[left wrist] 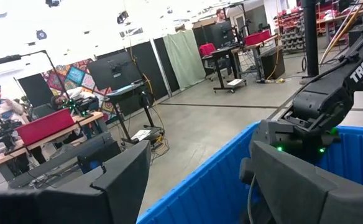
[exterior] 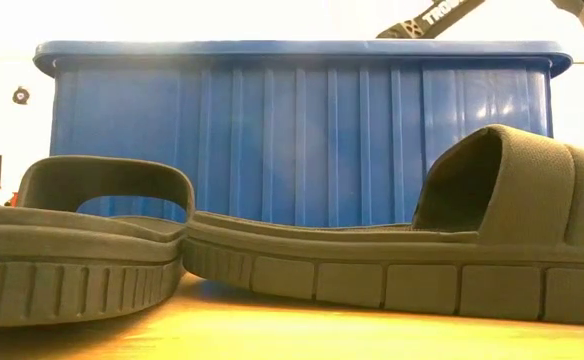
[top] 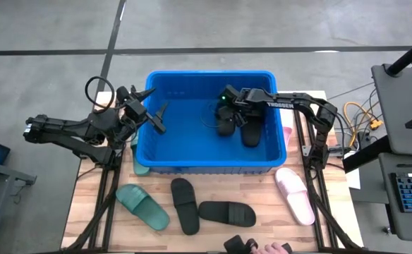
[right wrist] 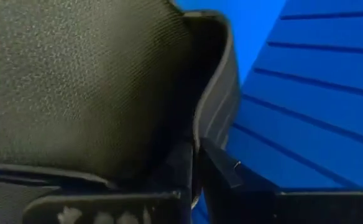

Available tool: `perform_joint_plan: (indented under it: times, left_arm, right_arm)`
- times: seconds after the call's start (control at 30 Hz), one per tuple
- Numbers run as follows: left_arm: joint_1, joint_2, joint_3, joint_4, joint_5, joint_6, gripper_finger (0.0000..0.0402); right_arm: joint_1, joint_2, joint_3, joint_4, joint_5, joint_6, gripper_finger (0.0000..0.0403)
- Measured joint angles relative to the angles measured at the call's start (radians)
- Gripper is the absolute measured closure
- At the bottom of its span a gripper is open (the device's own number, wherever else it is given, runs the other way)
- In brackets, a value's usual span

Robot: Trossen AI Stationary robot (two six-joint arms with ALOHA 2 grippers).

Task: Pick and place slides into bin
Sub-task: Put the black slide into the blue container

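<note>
The blue bin (top: 209, 166) stands mid-table. My right gripper (top: 227, 113) reaches down into it from the right and is shut on a black slide (top: 224, 125). A second black slide (top: 252, 132) lies on the bin's floor beside it. My left gripper (top: 155, 118) hovers open and level over the bin's left rim, with nothing between its fingers. On the wood in front of the bin lie a green slide (top: 142, 206), two black slides (top: 185, 204) (top: 227, 212) and a pink slide (top: 295, 195). My right gripper (right wrist: 197, 165) pinches the rim of the black slide's strap (right wrist: 214, 106) between its two fingers. The fingers slant down from the table's right side. The slide hangs below them inside the bin; whether it touches the floor cannot be told.
Another green slide (top: 141, 168) pokes out at the bin's near left corner, and a pink one (top: 287, 132) lies against the bin's right wall. A person's hand (top: 269, 248) shows at the near edge. The bin's left half has free room.
</note>
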Motion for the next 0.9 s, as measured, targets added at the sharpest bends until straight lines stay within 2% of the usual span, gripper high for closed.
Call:
perform_joint_plan:
  times: [0.37,0.73,0.9]
  left_arm:
    - [0.001,0.000,0.000,0.000,0.000,-0.001,0.0139]
    - [0.000,0.000,0.000,0.000,0.000,-0.002,0.0139]
    - [0.000,0.000,0.000,0.000,0.000,-0.002,0.0139]
  right_arm:
    - [-0.010,0.002,-0.006,-0.117,-0.033,0.066,0.0326]
    - [-0.011,0.003,0.018,-0.136,-0.044,0.276,0.0227]
    - [-0.012,0.003,0.075,-0.233,-0.070,0.377,0.0203]
